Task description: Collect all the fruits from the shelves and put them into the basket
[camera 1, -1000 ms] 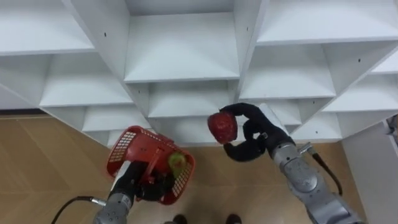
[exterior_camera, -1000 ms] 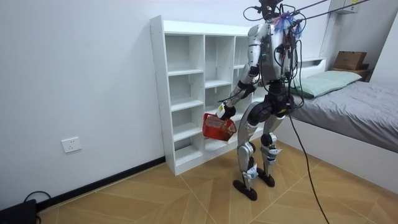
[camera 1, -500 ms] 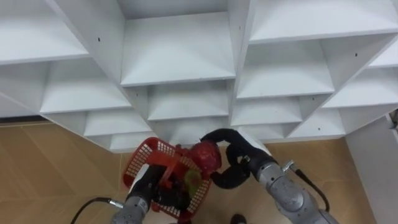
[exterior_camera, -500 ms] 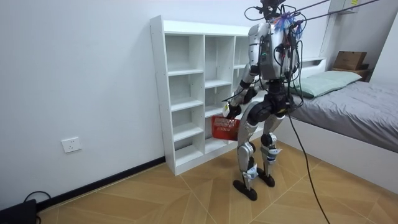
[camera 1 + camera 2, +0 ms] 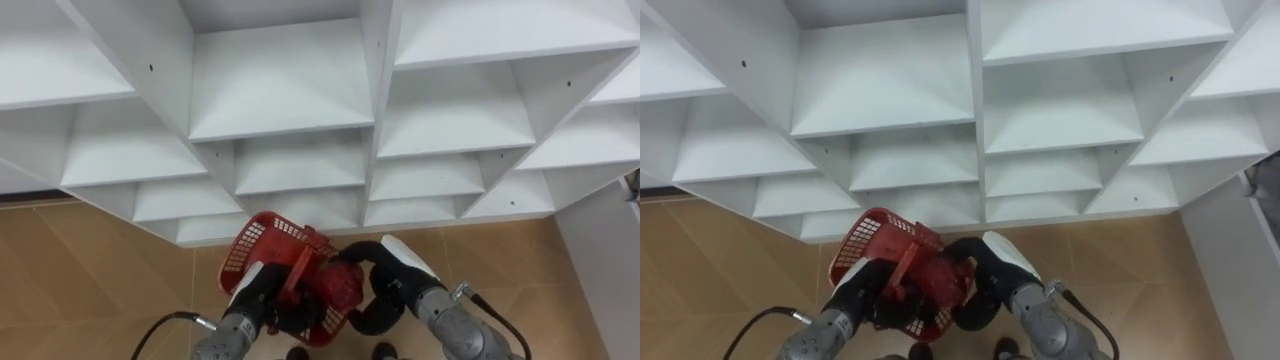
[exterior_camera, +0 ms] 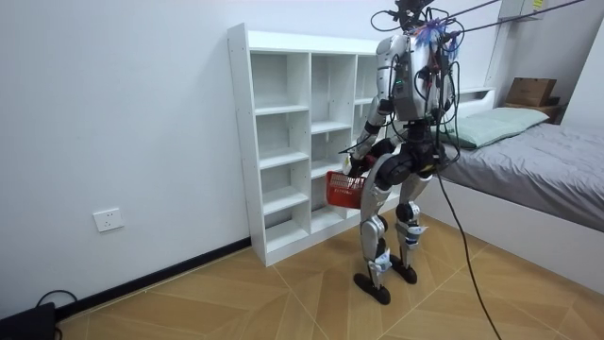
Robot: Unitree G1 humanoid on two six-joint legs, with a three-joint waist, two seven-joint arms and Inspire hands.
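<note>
A red plastic basket hangs low in front of the white closet, and my left hand is shut on its handle. My right hand is curled round a red fruit and holds it over the basket's right rim, touching or just inside it. In the right eye view the same fruit sits between basket and right hand. The room view has me standing upright before the closet, with the basket at hip height.
The closet's compartments in view are bare white shelves. Wooden floor lies below. In the room view a bed stands at the room view's right, close beside me on my right, and a wall socket is low at the room view's left.
My right hand has come down and to the left with the red fruit, from in front of the shelves to the basket. The left hand has swung the basket rightward under it.
</note>
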